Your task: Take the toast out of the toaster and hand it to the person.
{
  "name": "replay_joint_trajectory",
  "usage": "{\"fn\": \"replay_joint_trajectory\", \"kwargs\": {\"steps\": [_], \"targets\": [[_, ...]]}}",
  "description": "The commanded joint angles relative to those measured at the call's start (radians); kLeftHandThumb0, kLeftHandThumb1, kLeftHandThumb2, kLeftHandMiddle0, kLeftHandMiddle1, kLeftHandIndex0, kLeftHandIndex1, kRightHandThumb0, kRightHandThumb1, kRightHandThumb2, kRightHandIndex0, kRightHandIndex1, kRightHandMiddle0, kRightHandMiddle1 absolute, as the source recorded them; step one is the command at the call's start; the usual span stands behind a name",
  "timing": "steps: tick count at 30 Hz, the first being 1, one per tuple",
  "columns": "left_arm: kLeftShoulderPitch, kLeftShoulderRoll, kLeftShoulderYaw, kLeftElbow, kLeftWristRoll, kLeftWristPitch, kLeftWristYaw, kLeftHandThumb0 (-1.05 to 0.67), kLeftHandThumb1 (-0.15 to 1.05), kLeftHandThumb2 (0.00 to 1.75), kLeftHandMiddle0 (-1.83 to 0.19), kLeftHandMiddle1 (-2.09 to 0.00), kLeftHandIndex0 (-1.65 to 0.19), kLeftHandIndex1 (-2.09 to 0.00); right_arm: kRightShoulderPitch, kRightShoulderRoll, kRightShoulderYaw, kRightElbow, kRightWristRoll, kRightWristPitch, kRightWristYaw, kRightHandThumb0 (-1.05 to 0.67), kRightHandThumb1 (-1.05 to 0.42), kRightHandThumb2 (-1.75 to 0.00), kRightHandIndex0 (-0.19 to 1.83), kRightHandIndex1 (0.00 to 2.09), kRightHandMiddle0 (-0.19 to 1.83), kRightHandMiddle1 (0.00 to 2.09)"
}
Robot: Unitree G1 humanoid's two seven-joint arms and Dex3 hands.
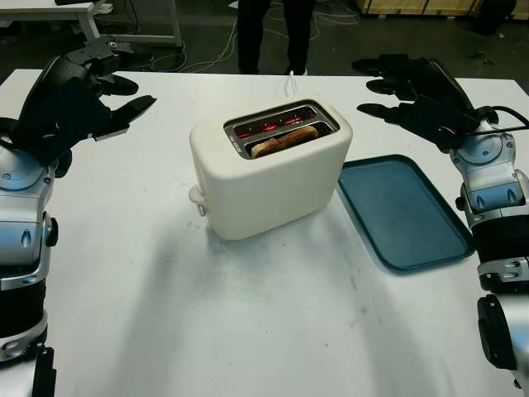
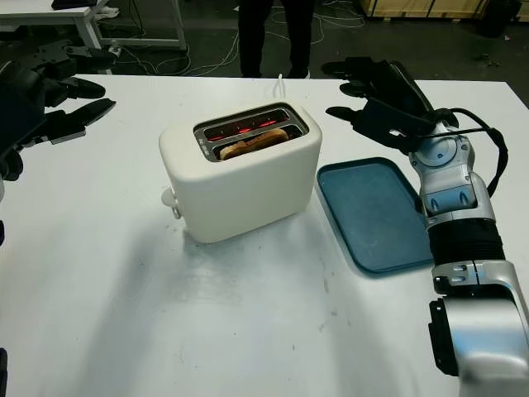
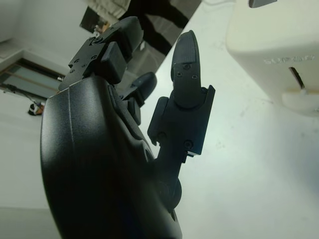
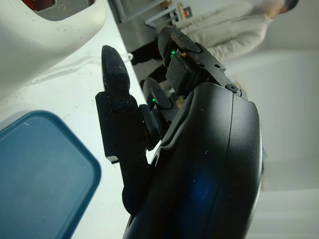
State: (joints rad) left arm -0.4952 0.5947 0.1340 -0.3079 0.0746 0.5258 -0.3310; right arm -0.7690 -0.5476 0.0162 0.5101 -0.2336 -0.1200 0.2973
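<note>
Centrally on the white surface (image 1: 248, 331) in the left eye view: cream toaster (image 1: 273, 178), toast (image 1: 285, 139) sunk in its nearer slot, red glow in the farther slot. Long axis of toast along the slot, running from about 8 to 2 o'clock. Left robot hand (image 1: 78, 95) raised at 10 o'clock from the toaster, open, holding nothing. Right robot hand (image 1: 413, 95) raised at 2 o'clock, open too, holding nothing. Blue tray (image 1: 405, 215) lying at 3 o'clock, just beside the toaster.

Right eye view: same layout; toast at about 8 o'clock from the right robot hand, which looks somewhat nearer the slot than the left, so likely the better one for the reach. Person (image 2: 273, 33) standing beyond the far edge at 12 o'clock, legs alone visible.

Left wrist view: black fingers (image 3: 187, 64) extended, clasping nothing; toaster side and lever close ahead.

Right wrist view: fingers (image 4: 114, 69) likewise extended and bare; toaster corner and tray near, person behind.
</note>
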Motion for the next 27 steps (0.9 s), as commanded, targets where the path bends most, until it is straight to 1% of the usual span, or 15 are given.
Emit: {"fn": "replay_joint_trajectory", "kwargs": {"steps": [1, 7, 8, 10, 12, 15, 17, 27], "targets": [[-0.006, -0.001, -0.007, 0.003, -0.002, -0.016, -0.002, -0.44, 0.91, 0.29, -0.12, -0.98, -0.32, -0.52, 0.007, -0.005, -0.004, 0.001, 0.008, -0.007, -0.003, -0.37, -0.92, -0.12, 0.64, 0.0, 0.57, 0.0], [-0.007, -0.011, 0.004, -0.004, -0.004, -0.023, 0.009, -0.42, 0.87, 0.34, -0.1, -1.02, -0.31, -0.54, 0.004, -0.002, -0.005, 0.008, 0.013, -0.011, -0.004, -0.36, -0.92, -0.11, 0.65, 0.01, 0.57, 0.0], [-0.006, -0.015, 0.01, -0.002, -0.005, -0.036, 0.014, -0.41, 0.87, 0.35, -0.11, -1.03, -0.31, -0.55, 0.005, -0.003, -0.005, 0.007, 0.012, -0.012, -0.005, -0.36, -0.92, -0.11, 0.66, 0.01, 0.57, 0.0], [-0.006, -0.02, 0.02, -0.002, 0.002, -0.055, 0.032, -0.38, 0.84, 0.36, -0.14, -1.05, -0.33, -0.57, 0.008, -0.004, -0.006, -0.001, 0.014, -0.006, -0.003, -0.36, -0.92, -0.11, 0.65, 0.0, 0.57, 0.0], [-0.006, -0.019, 0.025, -0.006, 0.005, -0.053, 0.041, -0.35, 0.84, 0.38, -0.15, -1.05, -0.34, -0.58, 0.01, -0.002, -0.008, -0.009, 0.019, 0.004, -0.002, -0.35, -0.92, -0.11, 0.65, 0.0, 0.57, 0.0], [-0.001, -0.011, 0.025, -0.005, 0.003, -0.058, 0.035, -0.33, 0.83, 0.4, -0.15, -1.05, -0.34, -0.59, 0.004, 0.001, -0.008, 0.005, 0.026, -0.002, 0.002, -0.35, -0.92, -0.12, 0.64, 0.0, 0.56, 0.0], [0.004, -0.01, 0.026, 0.002, 0.008, -0.08, 0.038, -0.33, 0.81, 0.4, -0.18, -1.05, -0.36, -0.6, 0.0, 0.002, -0.001, 0.01, 0.019, 0.001, -0.001, -0.35, -0.92, -0.12, 0.65, 0.0, 0.56, 0.0], [0.004, -0.017, 0.025, -0.011, 0.005, -0.056, 0.034, -0.33, 0.79, 0.44, -0.2, -1.04, -0.36, -0.62, 0.005, -0.005, 0.007, 0.0, 0.006, -0.011, -0.008, -0.32, -0.92, -0.12, 0.65, 0.01, 0.57, 0.01]]}}
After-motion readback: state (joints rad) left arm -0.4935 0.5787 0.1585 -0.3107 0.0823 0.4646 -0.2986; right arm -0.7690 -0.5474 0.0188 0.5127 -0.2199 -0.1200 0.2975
